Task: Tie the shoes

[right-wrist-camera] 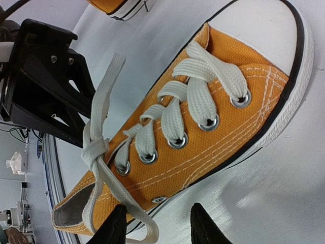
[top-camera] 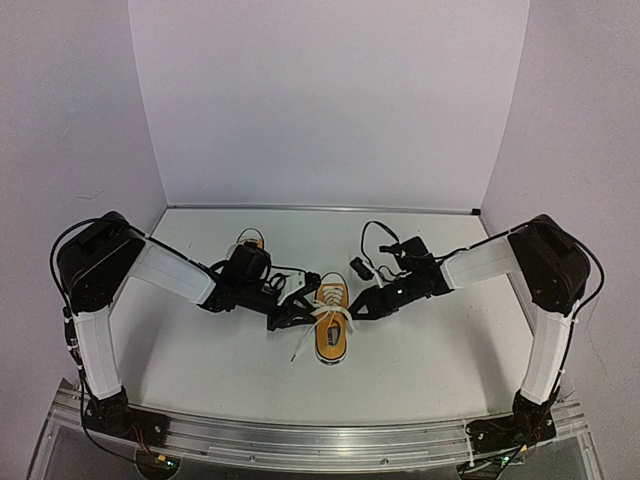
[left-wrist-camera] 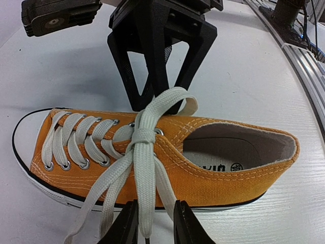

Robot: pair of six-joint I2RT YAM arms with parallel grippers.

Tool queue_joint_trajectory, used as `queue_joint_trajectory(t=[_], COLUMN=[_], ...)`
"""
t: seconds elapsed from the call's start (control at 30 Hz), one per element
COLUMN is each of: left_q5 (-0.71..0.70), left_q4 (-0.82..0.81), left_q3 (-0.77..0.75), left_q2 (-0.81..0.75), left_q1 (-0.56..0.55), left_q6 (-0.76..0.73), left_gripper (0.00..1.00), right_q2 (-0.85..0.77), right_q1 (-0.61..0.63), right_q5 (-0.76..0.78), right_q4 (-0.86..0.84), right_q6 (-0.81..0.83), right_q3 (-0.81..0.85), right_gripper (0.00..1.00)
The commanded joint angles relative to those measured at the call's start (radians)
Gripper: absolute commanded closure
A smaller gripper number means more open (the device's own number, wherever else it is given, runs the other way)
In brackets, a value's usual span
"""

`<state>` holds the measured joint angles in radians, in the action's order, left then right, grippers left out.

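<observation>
One orange-yellow shoe (top-camera: 332,322) with white laces lies mid-table, toe towards the back; it also fills the left wrist view (left-wrist-camera: 203,168) and the right wrist view (right-wrist-camera: 213,107). Its laces meet in a knot (left-wrist-camera: 143,136) at the top eyelets. My left gripper (left-wrist-camera: 151,226) is open at the shoe's left side, with a flat lace loop (left-wrist-camera: 144,193) hanging between its fingers. My right gripper (right-wrist-camera: 158,226) is open at the other side, a lace loop (right-wrist-camera: 147,229) lying just inside its left finger. The second shoe (top-camera: 250,240) is mostly hidden behind the left arm.
The right arm's own wrist camera and its cables (top-camera: 380,235) show behind the right gripper. White walls close the back and sides. An aluminium rail (top-camera: 330,440) runs along the near edge.
</observation>
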<state>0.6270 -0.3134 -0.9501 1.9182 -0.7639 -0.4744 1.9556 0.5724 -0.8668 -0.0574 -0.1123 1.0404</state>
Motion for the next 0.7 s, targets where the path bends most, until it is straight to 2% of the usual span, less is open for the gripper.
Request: queue_joint_trajectory(t=[0.0, 0.1, 0.23, 0.3, 0.43, 0.67], left_q5=[0.008, 0.004, -0.019, -0.046, -0.096, -0.163], left_q4=[-0.016, -0.016, -0.016, -0.018, 0.003, 0.033], left_q3=[-0.054, -0.057, -0.04, -0.021, 0.021, 0.127], left_q2=[0.015, 0.018, 0.0, -0.024, -0.075, -0.165], left_q1=[-0.008, -0.011, -0.011, -0.008, 0.006, 0.035], left_q6=[-0.009, -0.009, -0.004, 0.008, 0.023, 0.03], left_gripper=[0.76, 0.82, 0.96, 1.0, 1.0, 1.0], right_q2=[-0.006, -0.016, -0.01, -0.001, 0.009, 0.009], right_q1=[0.014, 0.015, 0.016, 0.017, 0.018, 0.017], right_q5=[-0.029, -0.027, -0.021, -0.019, -0.01, -0.007], right_q4=[-0.019, -0.019, -0.018, -0.016, -0.014, -0.013], right_q6=[0.013, 0.012, 0.011, 0.011, 0.009, 0.008], right_q3=[0.034, 0.03, 0.033, 0.035, 0.038, 0.036], right_gripper=[0.6, 0.6, 0.65, 0.68, 0.73, 0.76])
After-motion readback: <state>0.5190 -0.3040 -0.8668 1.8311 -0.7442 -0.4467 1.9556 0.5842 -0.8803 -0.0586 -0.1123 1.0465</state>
